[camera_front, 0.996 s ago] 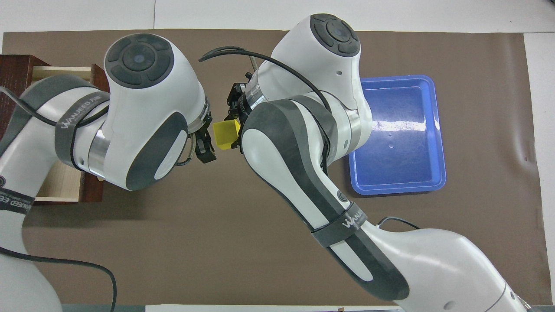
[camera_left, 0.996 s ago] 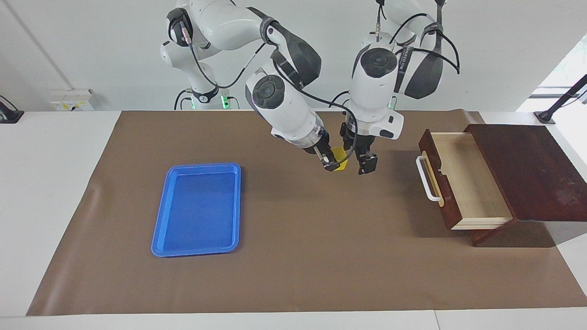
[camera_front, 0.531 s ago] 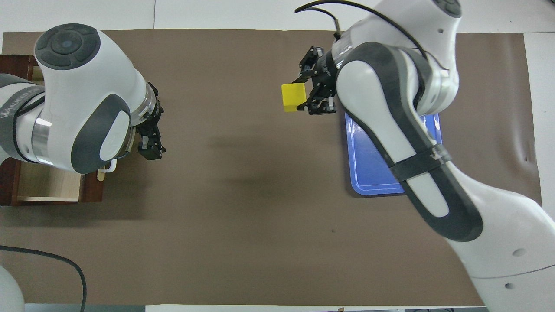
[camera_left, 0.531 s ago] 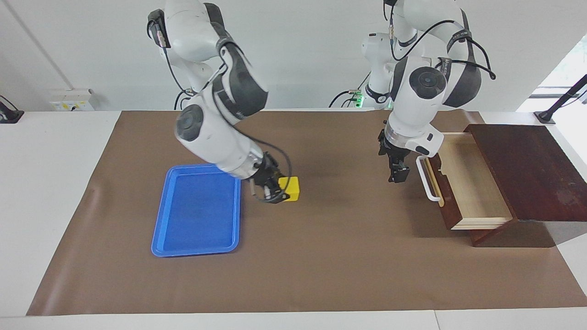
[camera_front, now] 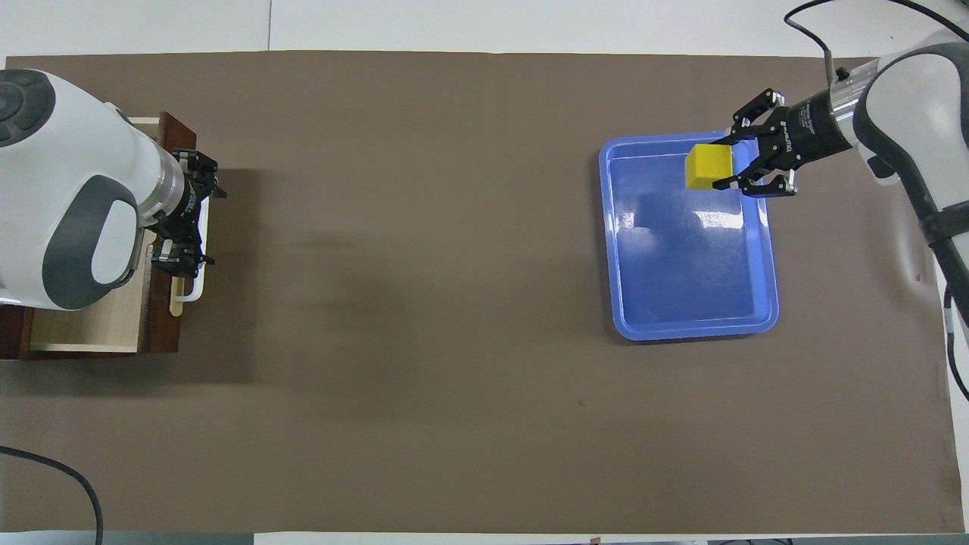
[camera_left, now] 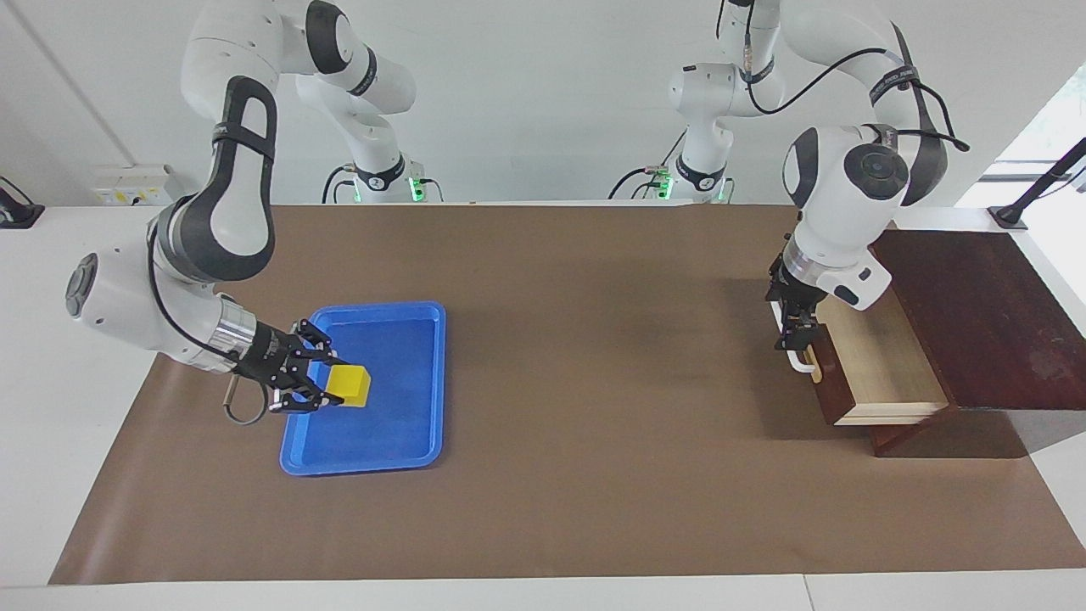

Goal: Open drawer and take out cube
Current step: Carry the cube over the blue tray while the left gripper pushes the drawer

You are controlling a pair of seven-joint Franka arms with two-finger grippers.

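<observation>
Open brown worktop (camera_left: 594,407) is lying between the blue tray (camera_left: 424,441) and the pulled-out drawer (camera_left: 882,365); the left gripper (camera_left: 796,327) is crowding the drawer's handle (camera_left: 796,363).

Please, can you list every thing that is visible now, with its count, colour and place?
cube: one, yellow, held over the tray
tray: one, blue, toward the right arm's end of the table
drawer: one, reddish-brown front, pale inside, pulled open, toward the left arm's end
box: one, dark wood, holds the drawer
mat: one, brown, covers the table
right gripper: shut on the cube
left gripper: at the drawer's white handle
</observation>
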